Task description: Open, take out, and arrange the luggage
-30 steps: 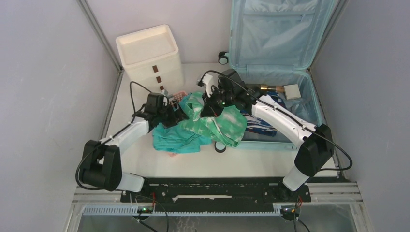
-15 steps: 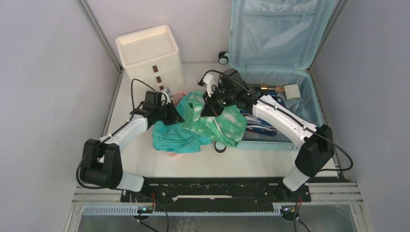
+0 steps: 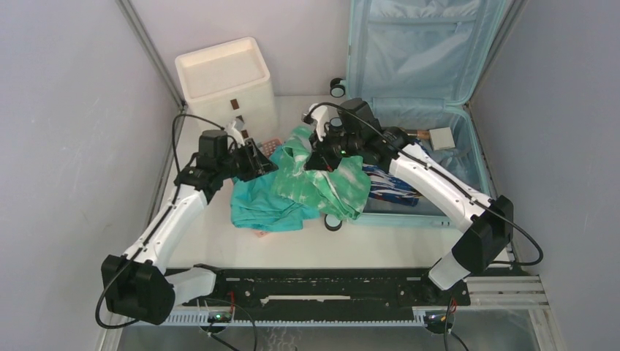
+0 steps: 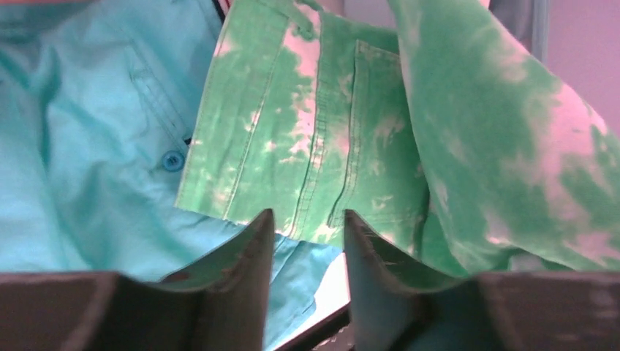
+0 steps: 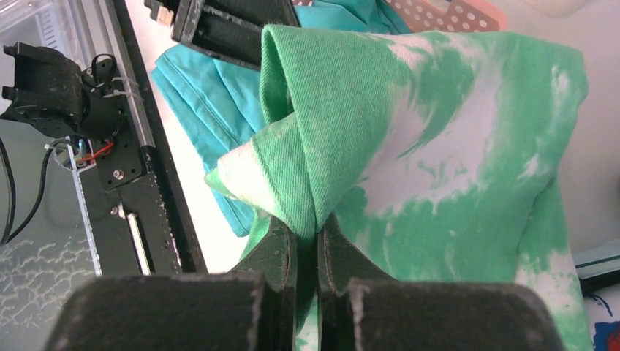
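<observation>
- The luggage (image 3: 417, 62) lies open at the far right of the worktop (image 3: 292, 245). Its lid stands up against the back wall.
- The right claw (image 5: 311, 228) is clamped on a fold of the green and white tie-dye garment (image 5: 409, 139). The garment hangs from it just left of the luggage, partly over a teal shirt (image 4: 80, 146).
- The left claw (image 4: 307, 219) is apart, with nothing in it. It is just beside the garment's stitched hem and close to the teal shirt.
- The step looks like getting a second hold on the garment, so it can be spread out and laid flat.
- To do it well, the left claw should slide onto the hem and pinch only the green cloth. It must not grab the teal shirt too.
- The thick seam is a good spot to pinch, because thin cloth can slip out.
- Then both claws can pull gently apart and lower the garment onto a bare bit of worktop.
- The right claw should hold tight until the left one has its grip.
- The pink basket (image 5: 453, 11) and the white drawer box (image 3: 223, 77) are near, so the arms need care.
- A blue patterned thing (image 3: 391, 186) waits inside the luggage.
- No words can be read anywhere. The luggage and clothes show no brand, and the marks on the blue thing are too small to tell.
</observation>
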Motion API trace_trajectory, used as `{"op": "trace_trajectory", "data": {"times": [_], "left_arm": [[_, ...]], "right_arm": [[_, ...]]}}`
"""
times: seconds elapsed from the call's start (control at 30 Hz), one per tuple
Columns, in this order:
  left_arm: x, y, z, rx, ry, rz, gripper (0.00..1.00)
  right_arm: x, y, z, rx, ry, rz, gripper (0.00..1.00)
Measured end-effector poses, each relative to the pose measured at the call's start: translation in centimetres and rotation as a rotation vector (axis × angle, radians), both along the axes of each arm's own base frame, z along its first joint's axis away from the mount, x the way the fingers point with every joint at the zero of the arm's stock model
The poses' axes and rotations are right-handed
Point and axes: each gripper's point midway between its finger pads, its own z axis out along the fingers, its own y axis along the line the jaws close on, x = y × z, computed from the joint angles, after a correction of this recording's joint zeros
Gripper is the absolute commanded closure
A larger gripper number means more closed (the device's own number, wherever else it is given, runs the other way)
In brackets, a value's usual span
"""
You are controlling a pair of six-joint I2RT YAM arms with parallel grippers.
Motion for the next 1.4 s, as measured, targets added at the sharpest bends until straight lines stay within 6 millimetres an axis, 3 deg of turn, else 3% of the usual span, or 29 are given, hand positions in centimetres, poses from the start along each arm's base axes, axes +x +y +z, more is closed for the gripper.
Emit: {"op": "trace_trajectory", "data": {"times": [0.07,0.17,0.3,0.53,0.9,1.07,1.23,1.3,1.4], "left_arm": [[-0.2,-0.1,-1.1,-0.039,0.029,0.037,0.43],[-1.8,0.2,-4.9,-0.107,0.135,0.131,0.33],[-3.0,0.6,-8.0,-0.173,0.234,0.274,0.31],[-1.6,-1.1,-7.4,-0.316,0.222,0.431,0.31],[-1.1,-0.7,-9.1,-0.357,0.292,0.611,0.30],[-1.3,-1.3,-11.4,-0.330,0.362,0.640,0.31],[-0.9,-1.7,-12.8,-0.321,0.399,0.663,0.39],[-0.7,-1.8,-12.9,-0.322,0.402,0.671,0.55],[-0.4,-1.7,-12.7,-0.324,0.391,0.682,0.67]], "right_arm": [[0.0,-0.1,-0.1,-0.004,0.002,-0.006,1.00],[0.3,-0.3,-0.2,-0.004,0.009,-0.018,1.00],[0.4,-0.4,-0.8,-0.008,0.021,-0.028,1.00],[0.6,-0.4,-1.0,0.001,0.031,-0.038,1.00],[0.7,-0.5,-1.0,0.006,0.035,-0.043,1.00],[0.7,-0.5,-1.0,0.007,0.036,-0.044,1.00],[0.7,-0.4,-0.9,0.010,0.036,-0.045,1.00],[0.7,-0.4,-0.9,0.011,0.035,-0.045,1.00],[0.7,-0.4,-0.9,0.011,0.036,-0.045,1.00]]}}
